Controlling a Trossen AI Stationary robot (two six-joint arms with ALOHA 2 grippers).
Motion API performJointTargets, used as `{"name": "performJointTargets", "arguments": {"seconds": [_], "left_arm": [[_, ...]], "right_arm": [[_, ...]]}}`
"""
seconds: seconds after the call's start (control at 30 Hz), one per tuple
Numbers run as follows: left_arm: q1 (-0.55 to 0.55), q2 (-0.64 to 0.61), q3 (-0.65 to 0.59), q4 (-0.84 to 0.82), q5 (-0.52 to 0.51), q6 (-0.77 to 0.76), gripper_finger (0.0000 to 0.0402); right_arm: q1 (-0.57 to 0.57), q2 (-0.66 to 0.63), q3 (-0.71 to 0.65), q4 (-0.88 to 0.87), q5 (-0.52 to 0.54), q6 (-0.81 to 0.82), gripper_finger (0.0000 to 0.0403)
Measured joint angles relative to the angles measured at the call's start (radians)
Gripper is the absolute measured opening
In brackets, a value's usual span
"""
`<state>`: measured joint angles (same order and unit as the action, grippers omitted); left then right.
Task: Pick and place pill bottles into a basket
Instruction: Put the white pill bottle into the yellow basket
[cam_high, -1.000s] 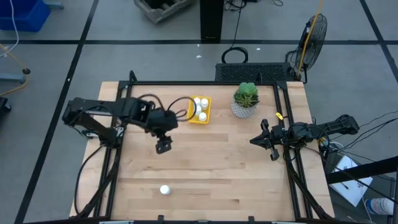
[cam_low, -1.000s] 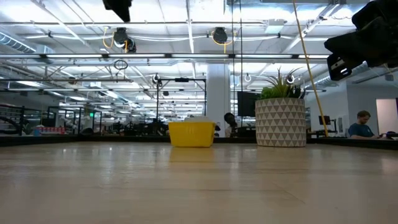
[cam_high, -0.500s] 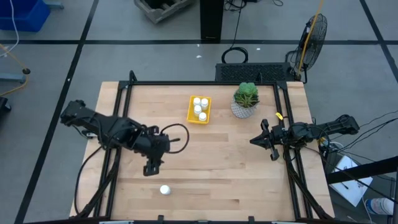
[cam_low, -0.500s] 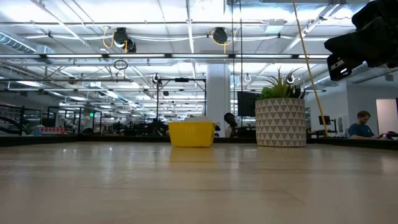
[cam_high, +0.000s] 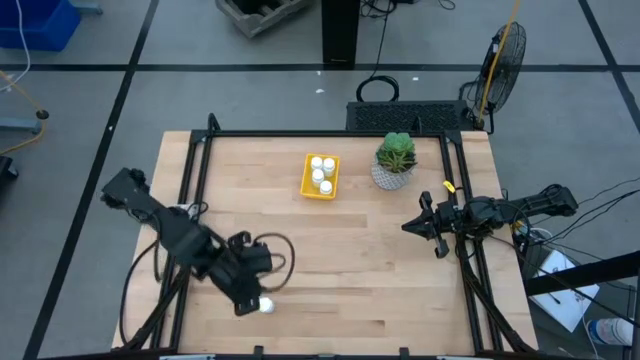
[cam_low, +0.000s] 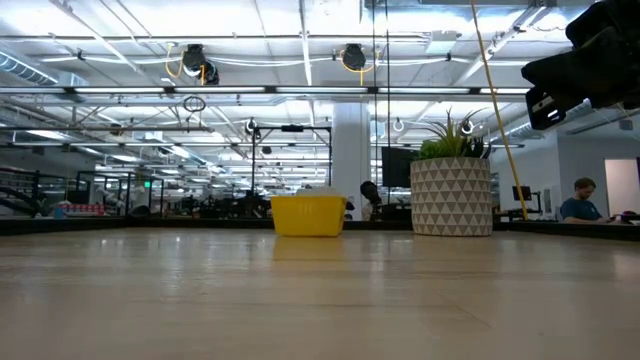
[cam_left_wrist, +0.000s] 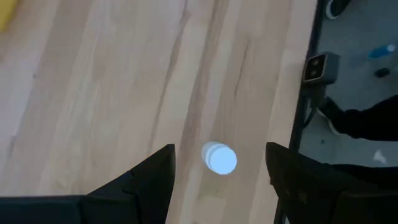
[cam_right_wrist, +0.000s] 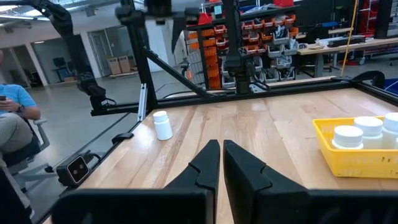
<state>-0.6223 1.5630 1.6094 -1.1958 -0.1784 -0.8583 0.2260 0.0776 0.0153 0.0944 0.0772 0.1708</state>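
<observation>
One white pill bottle (cam_high: 265, 305) stands upright on its base on the wood table near the near edge; it also shows in the left wrist view (cam_left_wrist: 219, 157) and the right wrist view (cam_right_wrist: 162, 124). My left gripper (cam_high: 247, 300) is open and points down over it, with one finger on either side (cam_left_wrist: 221, 180). The yellow basket (cam_high: 320, 176) sits at the far middle and holds several white bottles (cam_high: 318, 176). My right gripper (cam_high: 425, 228) waits shut and empty at the right edge (cam_right_wrist: 221, 163).
A white patterned pot with a green plant (cam_high: 395, 160) stands just right of the basket, and also shows in the low view (cam_low: 452, 195). A black frame rail (cam_high: 190, 220) borders the table. Bare wood lies between the lone bottle and the basket.
My left gripper has gone from beside the basket toward the table's near edge, out of the low view, and now hangs over the lone bottle. The bottle and the basket have stayed where they were.
</observation>
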Motion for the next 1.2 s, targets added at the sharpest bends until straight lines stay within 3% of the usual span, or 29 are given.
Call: {"name": "performJointTargets", "arguments": {"seconds": [0.2, 0.6, 1.0, 1.2], "left_arm": [[-0.072, 0.115, 0.000, -0.007, -0.031, -0.142, 0.0253], [-0.120, 0.263, 0.000, -0.006, 0.089, -0.355, 0.0253], [-0.093, 0.321, 0.000, -0.025, 0.144, -0.469, 0.0255], [-0.048, 0.329, 0.000, -0.005, 0.199, -0.488, 0.0280]], "right_arm": [[0.000, 0.000, 0.000, 0.000, 0.000, 0.000, 0.0016], [0.000, 0.000, 0.000, 0.000, 0.000, 0.000, 0.0016], [0.000, 0.000, 0.000, 0.000, 0.000, 0.000, 0.0016], [0.000, 0.000, 0.000, 0.000, 0.000, 0.000, 0.0016]]}}
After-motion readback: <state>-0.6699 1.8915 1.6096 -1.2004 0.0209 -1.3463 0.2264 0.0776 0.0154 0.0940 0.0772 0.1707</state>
